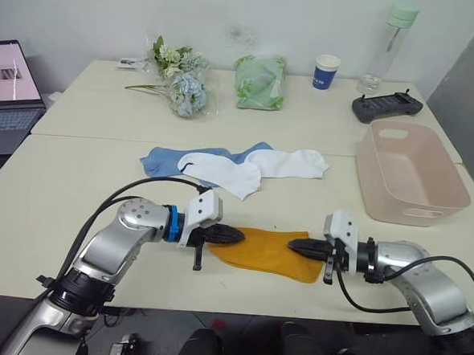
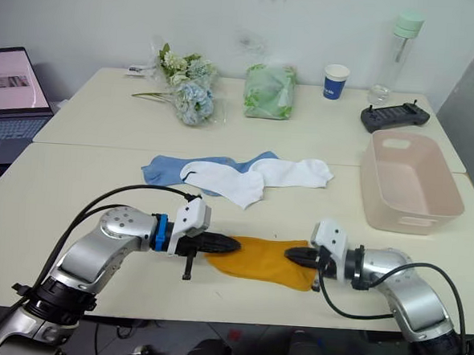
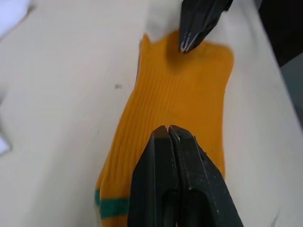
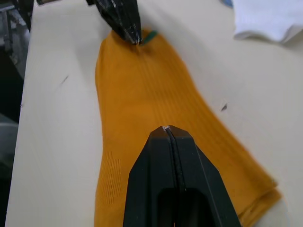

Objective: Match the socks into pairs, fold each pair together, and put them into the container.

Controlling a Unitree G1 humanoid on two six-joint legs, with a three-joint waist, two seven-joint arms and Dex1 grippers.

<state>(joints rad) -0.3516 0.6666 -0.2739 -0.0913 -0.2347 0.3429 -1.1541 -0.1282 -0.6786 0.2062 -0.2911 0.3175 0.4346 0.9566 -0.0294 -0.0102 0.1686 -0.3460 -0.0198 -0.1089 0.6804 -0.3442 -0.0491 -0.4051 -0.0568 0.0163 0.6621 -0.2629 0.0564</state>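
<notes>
A mustard-yellow sock (image 1: 266,252) lies flat near the table's front edge, with a green mark (image 3: 111,207) at its left end. My left gripper (image 1: 237,236) is shut, its tips resting on the sock's left end. At the sock's right end my right gripper (image 1: 293,245) is shut as well, tips on the fabric. I see no cloth pinched between either pair of fingers. Two white socks (image 1: 245,168) overlap light blue socks (image 1: 161,161) at mid-table. The pale pink container (image 1: 407,164) stands empty at the right.
Along the back of the table are a flower bunch (image 1: 182,82), a green bundle in plastic (image 1: 260,82), a paper cup (image 1: 326,72), a clear bottle (image 1: 390,46) and a black controller (image 1: 386,106). A laptop (image 1: 9,83) sits at the far left.
</notes>
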